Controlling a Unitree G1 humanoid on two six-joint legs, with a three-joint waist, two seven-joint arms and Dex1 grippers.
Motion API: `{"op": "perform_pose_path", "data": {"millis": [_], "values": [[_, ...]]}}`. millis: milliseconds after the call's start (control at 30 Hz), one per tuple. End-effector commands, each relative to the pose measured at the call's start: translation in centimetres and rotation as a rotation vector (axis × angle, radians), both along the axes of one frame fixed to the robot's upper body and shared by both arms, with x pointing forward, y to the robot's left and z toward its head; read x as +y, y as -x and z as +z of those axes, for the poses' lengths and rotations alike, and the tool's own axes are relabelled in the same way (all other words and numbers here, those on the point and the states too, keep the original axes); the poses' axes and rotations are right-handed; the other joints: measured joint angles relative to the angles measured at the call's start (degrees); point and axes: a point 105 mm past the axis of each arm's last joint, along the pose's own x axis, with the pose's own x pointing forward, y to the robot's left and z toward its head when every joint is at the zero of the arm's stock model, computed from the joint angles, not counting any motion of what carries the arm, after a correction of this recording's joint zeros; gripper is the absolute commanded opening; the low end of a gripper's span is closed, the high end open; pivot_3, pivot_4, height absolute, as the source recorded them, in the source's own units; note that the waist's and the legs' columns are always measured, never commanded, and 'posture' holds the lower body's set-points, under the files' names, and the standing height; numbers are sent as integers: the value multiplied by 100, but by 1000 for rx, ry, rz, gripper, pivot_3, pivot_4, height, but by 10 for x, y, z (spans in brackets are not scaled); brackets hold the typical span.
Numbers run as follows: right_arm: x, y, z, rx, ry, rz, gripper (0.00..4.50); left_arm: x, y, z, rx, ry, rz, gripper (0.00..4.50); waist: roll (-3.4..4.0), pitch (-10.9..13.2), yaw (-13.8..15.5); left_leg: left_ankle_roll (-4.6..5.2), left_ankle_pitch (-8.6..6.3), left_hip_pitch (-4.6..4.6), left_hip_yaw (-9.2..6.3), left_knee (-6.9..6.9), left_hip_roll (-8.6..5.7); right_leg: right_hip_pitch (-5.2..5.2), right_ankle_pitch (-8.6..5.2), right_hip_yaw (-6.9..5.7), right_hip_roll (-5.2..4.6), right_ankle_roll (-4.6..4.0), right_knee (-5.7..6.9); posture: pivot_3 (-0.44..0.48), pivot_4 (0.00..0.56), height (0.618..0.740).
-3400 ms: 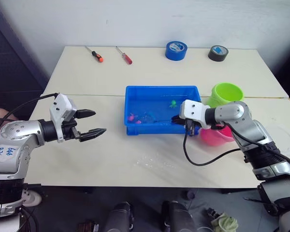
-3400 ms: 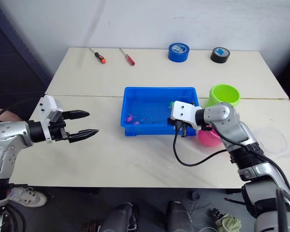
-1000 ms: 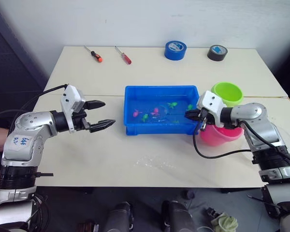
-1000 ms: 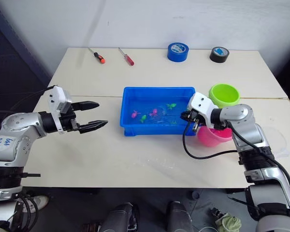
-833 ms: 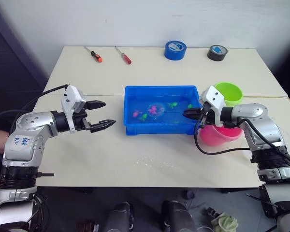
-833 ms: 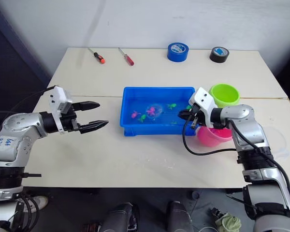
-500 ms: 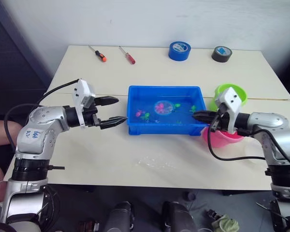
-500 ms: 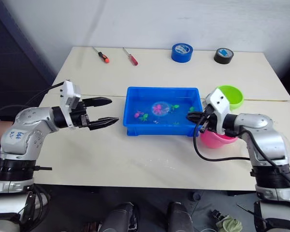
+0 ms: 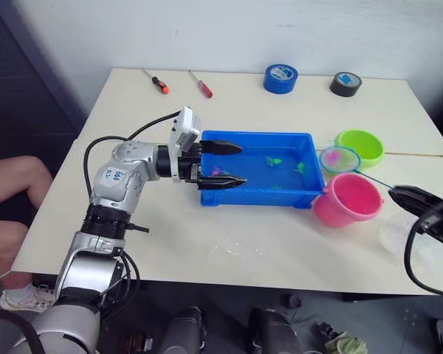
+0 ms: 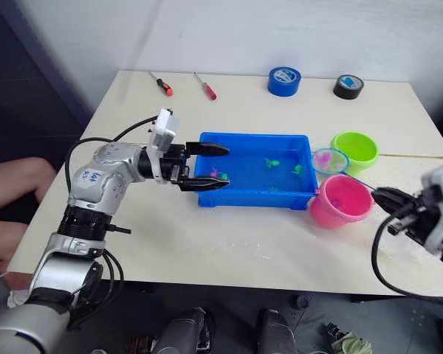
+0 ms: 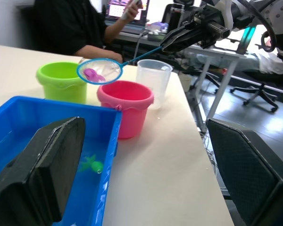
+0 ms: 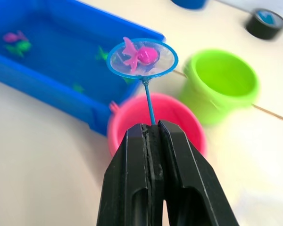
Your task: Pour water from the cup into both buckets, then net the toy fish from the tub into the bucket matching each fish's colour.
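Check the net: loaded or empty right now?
Loaded. The net carries one pink fish in its hoop, lifted clear of the tub, with the right claw shut on its handle.

The front part of the surface [image 9: 229,247] is bare along its front edge, so a gripper can pass there. The tub [image 9: 258,193] stands in the middle, and the left gripper [image 9: 232,164] holds its fingers spread over the tub's left end. Near the right edge, the pink bucket [image 9: 348,200], the green bucket [image 9: 359,146] and the cup [image 11: 153,81] stand close together, with the net [image 9: 340,158] above them.
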Motion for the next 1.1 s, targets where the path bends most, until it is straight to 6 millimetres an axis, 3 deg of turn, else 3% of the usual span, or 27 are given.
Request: {"op": "perform_pose_path", "data": {"millis": [33,200,300,433,500,733,833,933,1100], "values": [[-10,34,11,-45,154,-86,0,-13,-1,4,-44,-4,-73,4465,1,-1,-1,2,1,1,3,-1,-1,0,0,2,0,0,1,0,150,740],[-14,40,9,-52,519,-83,0,-20,-3,2,-50,-7,-101,4465,1,-1,-17,9,2,6,12,-1,-2,1,0,14,1,0,-5,0,150,740],[-18,37,5,-57,843,-28,0,-20,-5,3,-56,-6,-98,4465,1,-1,-15,12,2,5,18,-1,-5,-2,0,21,-1,0,-6,0,150,740],[-25,30,2,-93,1432,162,0,-16,-7,4,-64,-5,-79,4465,0,-1,-19,15,2,5,30,0,-6,-2,0,29,0,0,-13,0,150,740],[-27,28,1,-131,1546,211,0,-14,-8,5,-68,-5,-65,4465,-3,0,-24,19,2,7,41,0,-9,-2,0,41,0,1,-18,0,150,740],[-23,22,13,-299,1630,241,0,-8,-11,6,-75,-1,-33,4465,-4,1,-58,17,5,8,44,0,-5,-1,0,47,2,0,-25,0,150,740],[-23,21,5,-288,1630,305,0,-7,-11,6,-76,1,-29,4465,-3,1,-73,17,5,8,44,0,-5,0,0,48,2,0,-26,0,150,740],[-27,18,14,-307,1660,272,0,-6,-12,6,-79,0,-19,4465,-3,1,-77,17,5,10,43,0,-5,2,-1,48,2,0,-25,0,150,740],[-26,16,16,-317,1538,256,0,2,-18,-2,-71,-25,27,4465,-3,1,-131,18,6,12,44,0,-4,3,-1,49,2,0,-24,0,150,740]]}}
